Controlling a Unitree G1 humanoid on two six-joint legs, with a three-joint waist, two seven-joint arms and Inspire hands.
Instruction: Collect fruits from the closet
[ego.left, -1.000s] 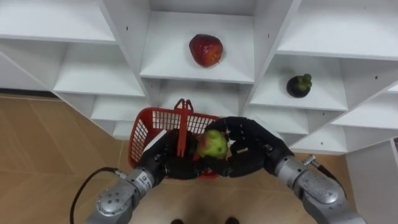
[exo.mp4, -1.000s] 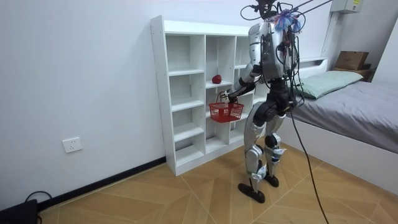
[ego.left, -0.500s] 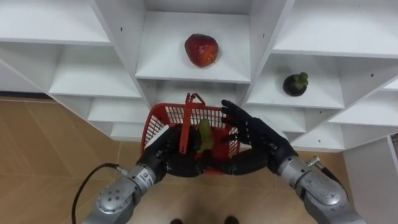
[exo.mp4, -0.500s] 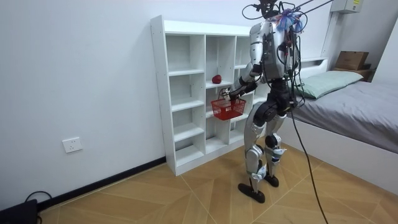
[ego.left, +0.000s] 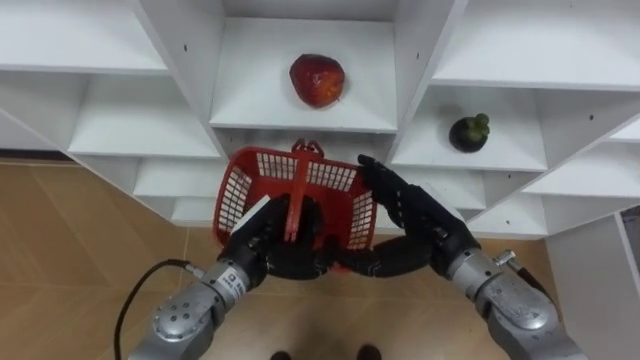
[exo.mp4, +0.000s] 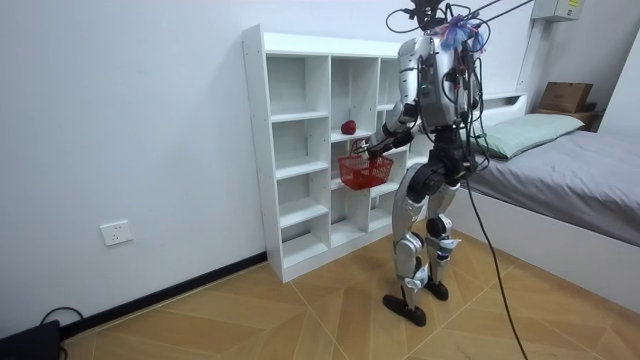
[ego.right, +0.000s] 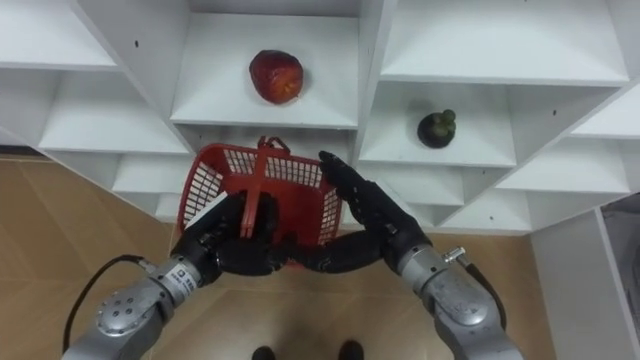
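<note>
- White closet (ego.left: 420, 60) over a wooden floor (ego.left: 60, 250); I stand facing its open compartments.
- Two fruits on its shelves: one glossy red fruit (ego.left: 317, 80) in the middle compartment, and one small dark fruit (ego.left: 468, 132) with a green cap in the compartment to its right.
- One red mesh basket (ego.left: 330, 180), tilted, just below the red fruit.
- My left robot hand (ego.left: 268, 245) is clenched round the basket's handle. My right robot hand (ego.left: 415, 215) lies with straight fingers along its right wall.

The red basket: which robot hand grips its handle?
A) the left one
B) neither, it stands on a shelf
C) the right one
A: the left robot hand is curled round the handle of the red basket, while the right robot hand is open beside its wall.
</note>
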